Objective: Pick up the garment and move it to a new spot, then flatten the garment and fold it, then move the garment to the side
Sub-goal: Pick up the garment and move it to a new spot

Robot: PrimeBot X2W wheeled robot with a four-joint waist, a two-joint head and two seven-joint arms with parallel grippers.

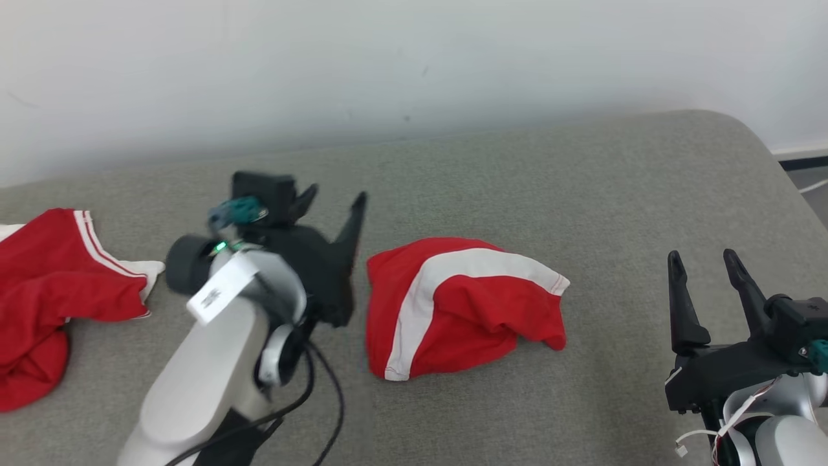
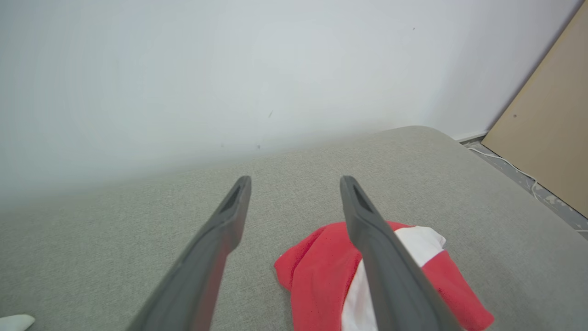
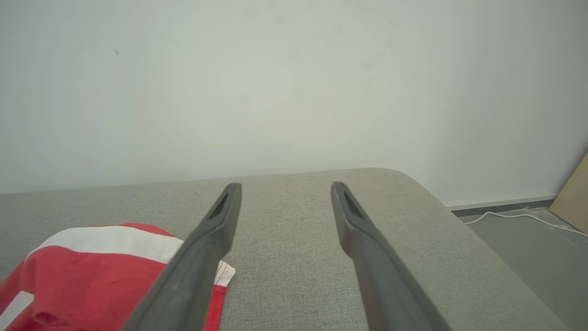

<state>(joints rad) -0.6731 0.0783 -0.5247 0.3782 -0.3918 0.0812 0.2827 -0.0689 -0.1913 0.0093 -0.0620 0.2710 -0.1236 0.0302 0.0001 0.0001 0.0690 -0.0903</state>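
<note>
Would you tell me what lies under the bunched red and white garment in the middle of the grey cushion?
Grey cushion shows all around the garment, which lies on it; anything beneath its folds is hidden.

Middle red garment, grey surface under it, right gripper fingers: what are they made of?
Middle garment: soft matte fabric, probably a knit; it slumps in folds, hem stitched. Grey surface: woven upholstery, likely padded; visible weave, rounded corner. Right gripper fingers: dark matte, likely moulded plastic; dull, even sheen.
</note>
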